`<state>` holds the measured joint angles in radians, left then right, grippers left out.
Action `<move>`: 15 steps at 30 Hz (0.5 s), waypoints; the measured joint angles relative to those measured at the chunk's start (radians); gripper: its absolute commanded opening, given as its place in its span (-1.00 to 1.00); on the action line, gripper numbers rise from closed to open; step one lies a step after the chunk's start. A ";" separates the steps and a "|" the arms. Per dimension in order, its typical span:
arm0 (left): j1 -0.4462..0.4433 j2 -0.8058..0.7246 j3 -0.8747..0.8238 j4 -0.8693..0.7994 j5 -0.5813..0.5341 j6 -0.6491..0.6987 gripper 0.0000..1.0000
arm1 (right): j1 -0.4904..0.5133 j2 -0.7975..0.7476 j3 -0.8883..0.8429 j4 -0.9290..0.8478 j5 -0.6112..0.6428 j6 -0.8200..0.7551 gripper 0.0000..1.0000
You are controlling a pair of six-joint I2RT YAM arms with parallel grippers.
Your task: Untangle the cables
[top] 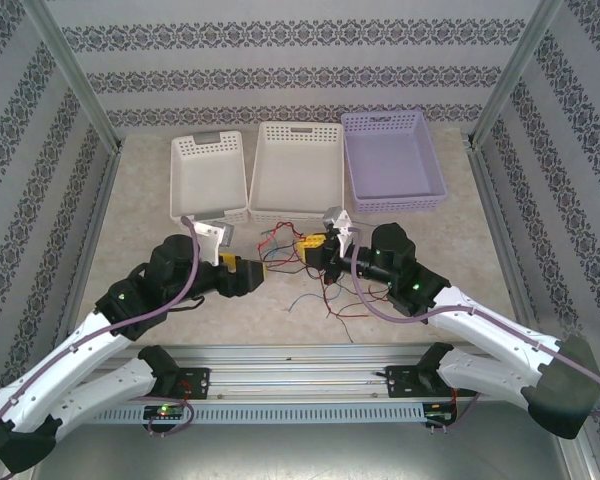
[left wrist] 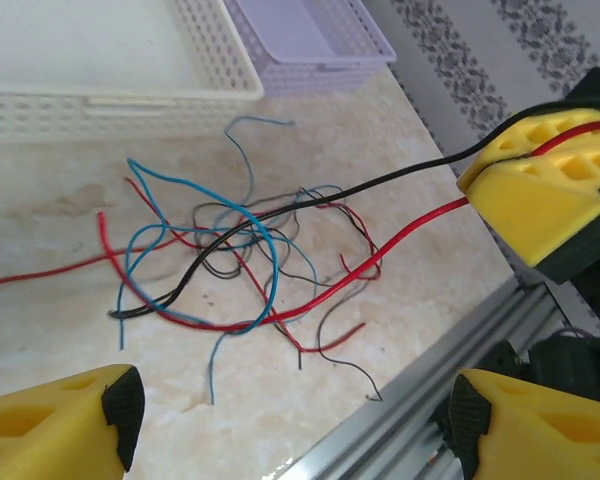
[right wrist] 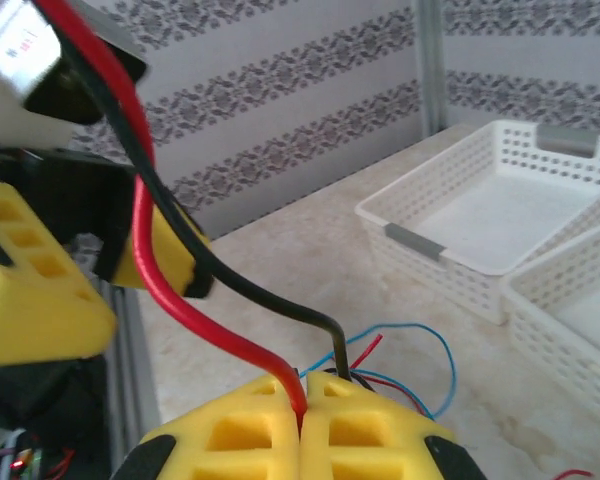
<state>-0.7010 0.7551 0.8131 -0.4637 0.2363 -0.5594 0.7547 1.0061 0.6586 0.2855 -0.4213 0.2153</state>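
Right wrist view: right hand [right wrist: 300, 400] clamped on one red and one black of the cables [left wrist: 230, 236], rest tangled on desk [left wrist: 60, 340]; left hand [left wrist: 290, 420] wide open, empty.

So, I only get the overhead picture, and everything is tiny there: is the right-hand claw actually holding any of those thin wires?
Observer: Yes. Its wrist camera shows the right gripper shut on a red cable and a black cable.
Visitor: And the left claw?
Observer: The left gripper stands open, holding nothing.
Visitor: What lies loose, then?
Observer: A tangle of blue, red and dark strands on the table, in front of the left gripper.
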 measured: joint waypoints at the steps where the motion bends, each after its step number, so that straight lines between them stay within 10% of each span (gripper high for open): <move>1: 0.000 0.009 -0.010 0.019 0.020 0.000 0.62 | 0.000 0.000 -0.001 0.003 -0.021 0.010 -1.00; 15: 0.000 0.102 -0.071 0.197 0.132 -0.004 0.66 | 0.000 0.000 -0.007 0.064 -0.227 0.086 -1.00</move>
<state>-0.7013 0.8574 0.7422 -0.2665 0.3687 -0.5632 0.7544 1.0065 0.6514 0.3496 -0.6479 0.3016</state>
